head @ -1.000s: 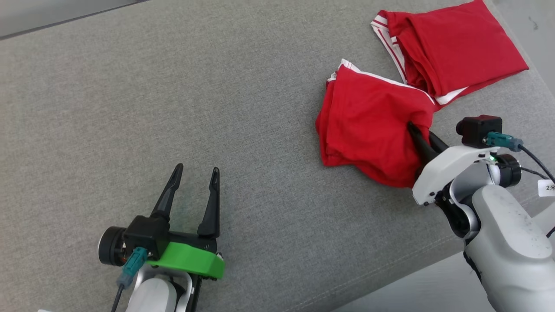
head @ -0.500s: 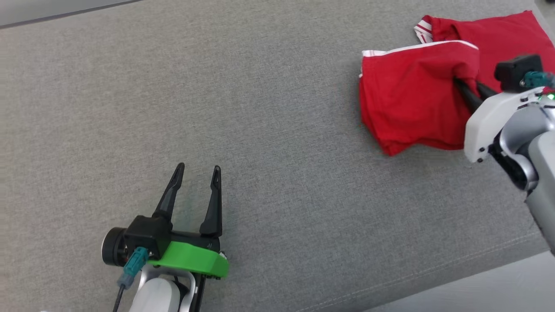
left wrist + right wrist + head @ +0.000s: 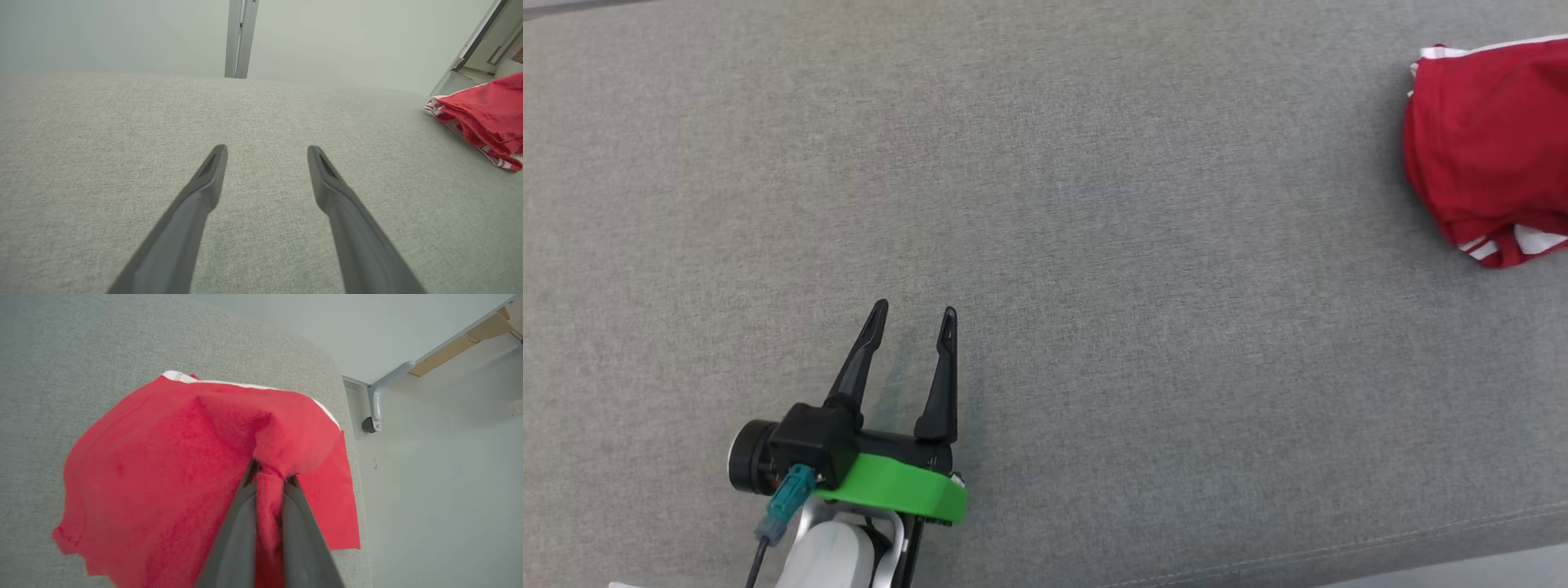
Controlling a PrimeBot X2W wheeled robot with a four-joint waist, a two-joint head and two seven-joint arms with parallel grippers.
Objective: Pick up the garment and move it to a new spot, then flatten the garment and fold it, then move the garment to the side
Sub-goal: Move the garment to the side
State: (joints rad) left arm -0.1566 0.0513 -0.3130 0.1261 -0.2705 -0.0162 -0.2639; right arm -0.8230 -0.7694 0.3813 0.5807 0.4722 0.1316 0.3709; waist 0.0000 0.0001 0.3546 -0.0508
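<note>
Grey cushion (image 3: pixel 1094 204) has the red garment (image 3: pixel 163 465) bunched at its right-hand corner, white trim showing. Right gripper (image 3: pixel 271 473) is clamped tight on a pinch of garment fabric over that corner. Left gripper (image 3: pixel 915 309) is spread wide and empty over the cushion's near-left area, well apart from the garment.

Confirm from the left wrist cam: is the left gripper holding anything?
No: the left gripper stands open with nothing between its jaws, over the grey cushion.
</note>
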